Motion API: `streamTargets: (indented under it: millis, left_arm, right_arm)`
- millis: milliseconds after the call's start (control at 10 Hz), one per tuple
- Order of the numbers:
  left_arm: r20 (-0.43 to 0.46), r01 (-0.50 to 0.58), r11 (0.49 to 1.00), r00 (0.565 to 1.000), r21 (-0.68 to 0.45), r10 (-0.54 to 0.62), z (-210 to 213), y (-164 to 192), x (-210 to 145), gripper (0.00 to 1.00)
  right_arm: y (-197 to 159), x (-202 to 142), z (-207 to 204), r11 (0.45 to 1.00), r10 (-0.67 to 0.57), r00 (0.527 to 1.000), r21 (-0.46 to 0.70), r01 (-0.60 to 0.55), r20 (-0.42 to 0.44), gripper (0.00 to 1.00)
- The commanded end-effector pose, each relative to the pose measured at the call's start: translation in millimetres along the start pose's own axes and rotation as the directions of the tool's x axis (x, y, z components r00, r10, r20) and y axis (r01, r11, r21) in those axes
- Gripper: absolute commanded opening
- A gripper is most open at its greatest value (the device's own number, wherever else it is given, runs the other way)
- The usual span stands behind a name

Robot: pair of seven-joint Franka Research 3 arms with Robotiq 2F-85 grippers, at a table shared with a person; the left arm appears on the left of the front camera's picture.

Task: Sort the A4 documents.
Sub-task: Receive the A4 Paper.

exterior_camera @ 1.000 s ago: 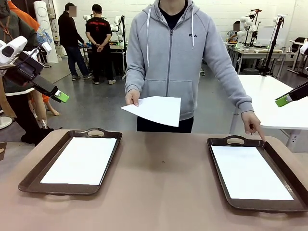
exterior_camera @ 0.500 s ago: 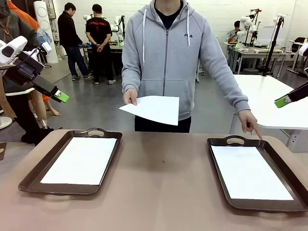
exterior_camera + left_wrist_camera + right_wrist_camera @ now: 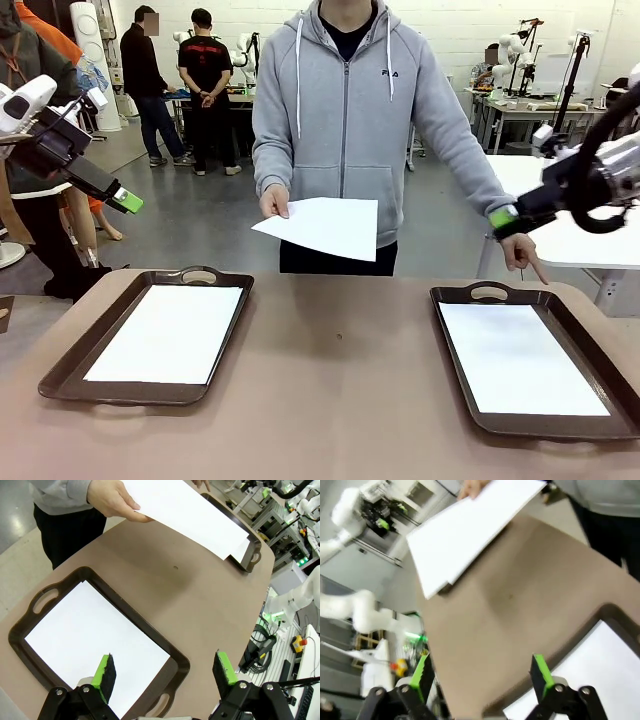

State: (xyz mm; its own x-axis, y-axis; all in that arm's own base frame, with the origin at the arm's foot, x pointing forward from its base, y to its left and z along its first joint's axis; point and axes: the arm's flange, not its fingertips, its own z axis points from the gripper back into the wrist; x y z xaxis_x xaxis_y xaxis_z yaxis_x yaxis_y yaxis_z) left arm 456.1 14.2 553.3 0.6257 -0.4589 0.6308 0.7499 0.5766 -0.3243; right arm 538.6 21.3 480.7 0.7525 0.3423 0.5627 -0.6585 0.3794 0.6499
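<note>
A person across the table holds one white A4 document [image 3: 320, 227] out over the far edge, level and above the tabletop. Their other hand [image 3: 523, 254] points down at the far corner of the right tray [image 3: 457, 375], where a white sheet [image 3: 520, 357] lies. Another sheet [image 3: 168, 333] lies in the left tray [image 3: 70, 365]. My left gripper [image 3: 125, 200] hangs open, high at the far left; from its wrist I look down on that tray [image 3: 181, 666] and the held sheet [image 3: 185, 510]. My right gripper [image 3: 503, 218] is open in the air beside the person's pointing arm, with the held sheet [image 3: 470, 525] ahead of it.
Both dark brown trays have handles and flank a bare brown stretch of table [image 3: 340, 380]. The person stands at the middle of the far edge. A white table [image 3: 560, 200] stands behind on the right.
My right arm has swung in from the right edge toward the person's pointing arm. The left arm has stayed still. The held sheet has barely shifted.
</note>
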Motion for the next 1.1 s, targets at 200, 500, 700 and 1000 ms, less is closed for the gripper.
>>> streamTargets:
  millis: [200,500,700,1000]
  left_arm:
    - [0.001,0.009,1.0,1.0,0.001,-0.009,1.0,-0.5,-0.6,1.0]
    - [0.001,0.009,1.0,1.0,0.001,-0.009,1.0,-0.5,-0.6,1.0]
    - [0.001,0.009,1.0,1.0,0.001,-0.009,1.0,-0.5,-0.6,1.0]
    - [0.001,0.009,1.0,1.0,0.001,-0.009,1.0,-0.5,-0.6,1.0]
  right_arm:
    - [-38.9,41.5,-50.3,0.92,-0.328,0.934,0.273,0.282,0.139,1.0]
    - [-52.9,56.5,-113.7,0.862,-0.43,0.896,0.346,0.37,0.112,1.0]
    - [-54.0,62.5,-154.3,0.823,-0.478,0.874,0.392,0.411,0.089,1.0]
    - [-45.3,65.2,-197.3,0.779,-0.532,0.845,0.424,0.462,0.056,1.0]
